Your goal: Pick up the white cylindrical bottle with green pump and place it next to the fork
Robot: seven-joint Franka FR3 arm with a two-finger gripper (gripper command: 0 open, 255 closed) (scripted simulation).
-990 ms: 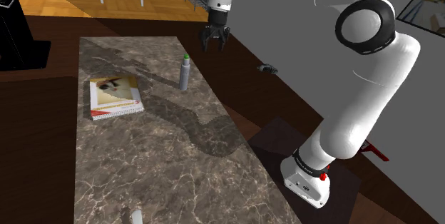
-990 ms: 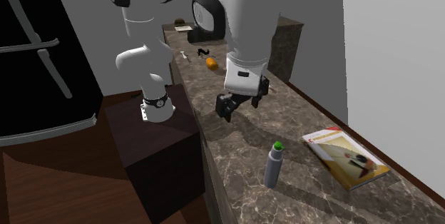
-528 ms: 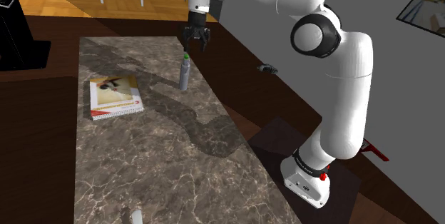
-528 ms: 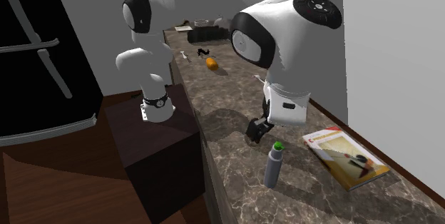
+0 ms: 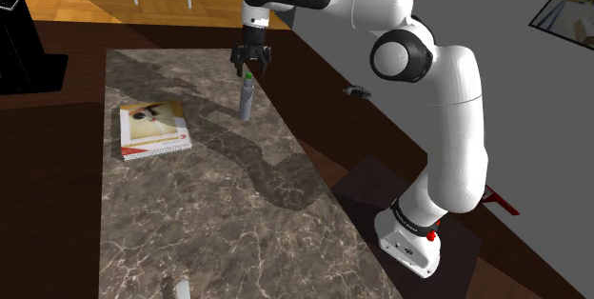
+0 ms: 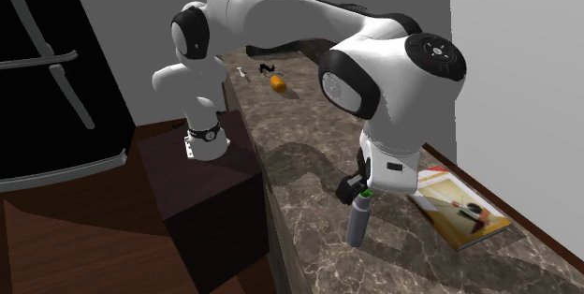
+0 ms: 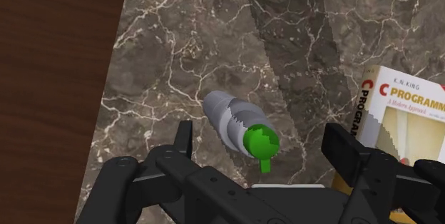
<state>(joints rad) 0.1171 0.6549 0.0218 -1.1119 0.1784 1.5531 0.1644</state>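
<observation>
bottle (image 5: 246, 103), grey with a green pump, stands upright on the dark marbled surface (image 5: 228, 221) near its edge, a book (image 5: 152, 128) lying nearby. end effector (image 5: 251, 61) hangs just above the pump, fingers (image 7: 184, 140) spread apart, clasping nothing.

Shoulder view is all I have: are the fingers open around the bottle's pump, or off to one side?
Observer: In the wrist view the gripper is open. The green pump of the bottle sits between its fingers and touches neither.
Operator: Good. Is anything on the counter outside my frame?
Observer: Yes. The second exterior view shows a small orange thing lying farther back on the counter.
</observation>
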